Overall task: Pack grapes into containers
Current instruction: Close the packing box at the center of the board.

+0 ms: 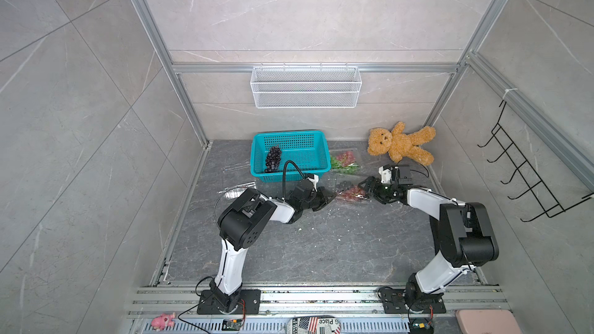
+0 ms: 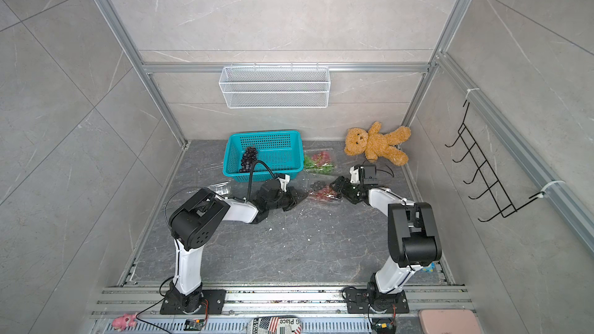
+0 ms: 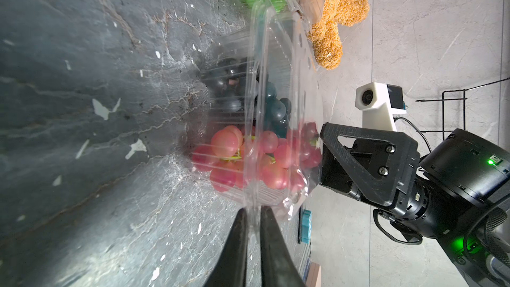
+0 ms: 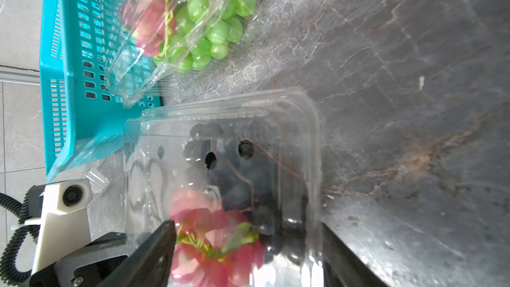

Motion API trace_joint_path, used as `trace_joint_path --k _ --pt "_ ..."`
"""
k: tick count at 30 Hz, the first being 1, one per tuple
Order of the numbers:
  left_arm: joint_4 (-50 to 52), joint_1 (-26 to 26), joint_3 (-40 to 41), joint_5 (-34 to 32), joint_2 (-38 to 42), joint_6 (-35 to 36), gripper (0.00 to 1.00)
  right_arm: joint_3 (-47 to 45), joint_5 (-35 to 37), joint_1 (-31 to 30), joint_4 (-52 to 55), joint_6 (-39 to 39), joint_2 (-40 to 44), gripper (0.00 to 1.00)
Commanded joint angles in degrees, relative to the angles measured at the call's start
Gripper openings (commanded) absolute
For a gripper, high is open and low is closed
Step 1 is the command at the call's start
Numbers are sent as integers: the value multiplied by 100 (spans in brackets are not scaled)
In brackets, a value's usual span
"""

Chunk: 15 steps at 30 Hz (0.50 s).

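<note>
Mid-frame in a top view, the grape-filled container (image 1: 348, 189) is pinched at its thin rim by the nearly closed left gripper (image 3: 252, 212); the right gripper (image 4: 248, 227) is spread wide around it. Light, flimsy, slippery plastic: the rim is judged the safest hold.

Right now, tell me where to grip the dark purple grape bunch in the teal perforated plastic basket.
Probably come straight down: the walls of the teal perforated plastic basket block side approaches. Close across the middle of the dark purple grape bunch, on its narrow width; it lies lengthwise along one side wall.
</note>
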State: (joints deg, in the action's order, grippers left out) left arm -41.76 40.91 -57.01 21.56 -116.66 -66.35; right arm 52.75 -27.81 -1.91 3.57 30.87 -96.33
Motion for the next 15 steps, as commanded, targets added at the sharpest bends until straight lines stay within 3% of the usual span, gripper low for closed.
trace_joint_path --k 1,6,9,15 --pt "-75 74 -62 9 -37 34 10 -81 -45 -54 -41 48 -78 79" --pt "73 80 -40 7 89 114 7 -68 -45 -54 -21 13 -62 79" --pt "531 81 -10 -58 395 394 21 -15 -8 -44 123 -65 41 80" --pt "2462 49 -307 -580 1152 1350 53 -35 65 45 400 -190 420 81"
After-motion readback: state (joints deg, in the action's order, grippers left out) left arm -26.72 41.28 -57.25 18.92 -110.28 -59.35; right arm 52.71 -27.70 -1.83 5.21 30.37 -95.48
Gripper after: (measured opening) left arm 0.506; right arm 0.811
